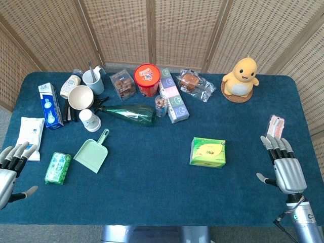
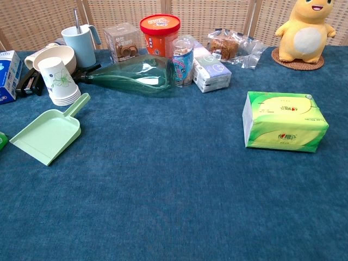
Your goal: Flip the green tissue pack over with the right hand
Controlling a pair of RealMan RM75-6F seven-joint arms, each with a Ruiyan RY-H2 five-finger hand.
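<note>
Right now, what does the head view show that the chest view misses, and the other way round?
Only the head view shows the right hand and left hand, both open at the table's near corners, plus a white wipes pack. The chest view adds nothing new; it shows the green tissue pack closer, side face included. Both show that pack, the green dustpan, the green glass bottle and the yellow plush toy.

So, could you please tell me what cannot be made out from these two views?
- Underside of the tissue pack: against the table in both views.
- Right hand and left hand: outside the chest view; the head view's left edge cuts the left one.
- Small item beyond the right hand: too small to identify.
- Green packet: chest view's left edge shows only a sliver.
</note>
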